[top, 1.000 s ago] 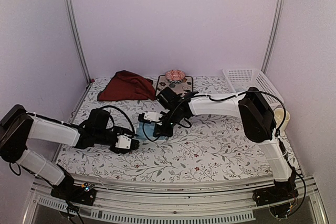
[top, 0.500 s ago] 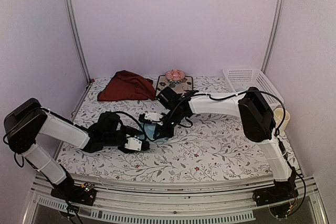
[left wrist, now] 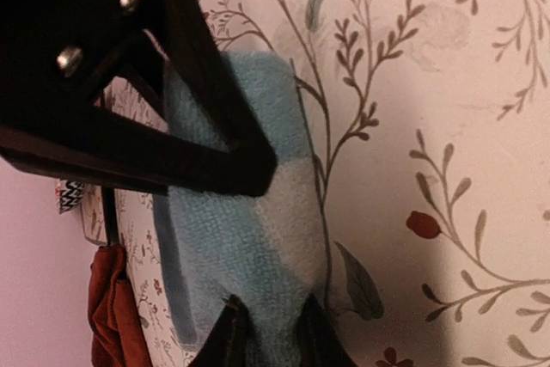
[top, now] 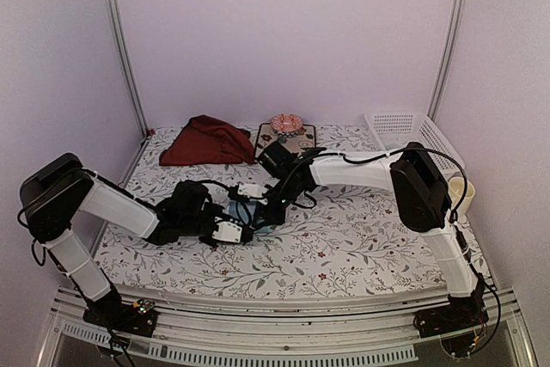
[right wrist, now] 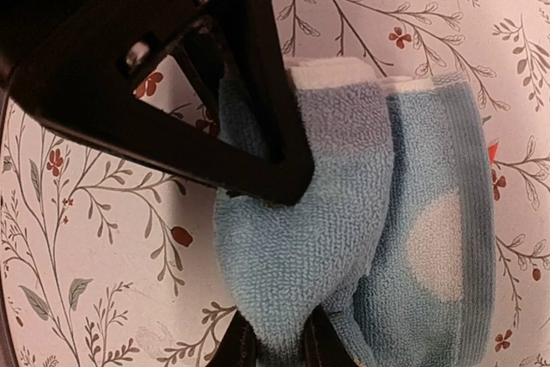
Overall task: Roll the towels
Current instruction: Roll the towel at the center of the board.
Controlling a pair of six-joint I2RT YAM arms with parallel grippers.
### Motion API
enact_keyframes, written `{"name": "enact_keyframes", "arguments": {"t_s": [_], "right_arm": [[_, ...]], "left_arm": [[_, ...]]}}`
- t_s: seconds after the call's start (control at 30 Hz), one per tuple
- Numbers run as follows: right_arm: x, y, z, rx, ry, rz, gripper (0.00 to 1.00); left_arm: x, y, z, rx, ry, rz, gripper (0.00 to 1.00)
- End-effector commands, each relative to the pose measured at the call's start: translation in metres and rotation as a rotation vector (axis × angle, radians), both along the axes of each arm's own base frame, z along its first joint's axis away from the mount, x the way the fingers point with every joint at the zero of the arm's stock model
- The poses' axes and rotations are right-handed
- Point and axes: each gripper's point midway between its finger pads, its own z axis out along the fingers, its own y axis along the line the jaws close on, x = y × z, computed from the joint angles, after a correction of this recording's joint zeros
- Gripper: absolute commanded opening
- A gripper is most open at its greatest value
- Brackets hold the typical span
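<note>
A folded light blue towel (top: 254, 219) with white dots lies on the floral table covering, mid-table. My left gripper (top: 243, 229) reaches it from the left. In the left wrist view that gripper (left wrist: 271, 333) is shut on the near edge of the blue towel (left wrist: 249, 238). My right gripper (top: 260, 210) comes from the far right side. Seen from the right wrist, it (right wrist: 277, 341) is shut on a raised fold of the towel (right wrist: 344, 238). The two grippers' fingers nearly meet over the cloth. A dark red towel (top: 206, 141) lies heaped at the back left.
A square dark floral mat (top: 296, 138) holding a pink object (top: 286, 122) sits at the back centre. A white basket (top: 412, 135) stands at the back right, with a pale cup (top: 460, 195) by the right wall. Metal posts frame the walls.
My left arm slid right across the table to the light blue towel and its jaws closed on it. The right arm kept its hold and place.
</note>
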Motion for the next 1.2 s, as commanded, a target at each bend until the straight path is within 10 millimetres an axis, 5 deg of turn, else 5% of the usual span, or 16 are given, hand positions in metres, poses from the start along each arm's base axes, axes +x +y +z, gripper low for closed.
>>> {"name": "enact_keyframes", "arguments": {"t_s": [0.0,0.2,0.43,0.9,1.0,1.17], "right_arm": [[-0.020,-0.021,-0.031,-0.110,0.107,0.001,0.17],[-0.006,-0.025,0.001,-0.049,0.036,-0.030,0.38],[0.011,-0.043,0.025,-0.030,-0.074,-0.096,0.58],[0.047,-0.092,0.064,0.061,-0.219,-0.369,0.74],[0.051,-0.099,0.073,0.099,-0.233,-0.462,1.00],[0.060,-0.121,0.089,0.128,-0.231,-0.691,0.99]], "left_arm": [[-0.007,0.006,-0.022,0.077,0.108,0.028,0.12],[-0.021,0.008,-0.030,0.113,0.247,0.028,0.00],[-0.025,0.007,-0.034,0.123,0.398,0.060,0.01],[-0.007,-0.013,-0.017,0.002,0.674,0.166,0.01],[0.003,-0.018,-0.014,-0.040,0.735,0.223,0.01],[0.014,-0.026,-0.008,-0.097,0.840,0.282,0.00]]}}
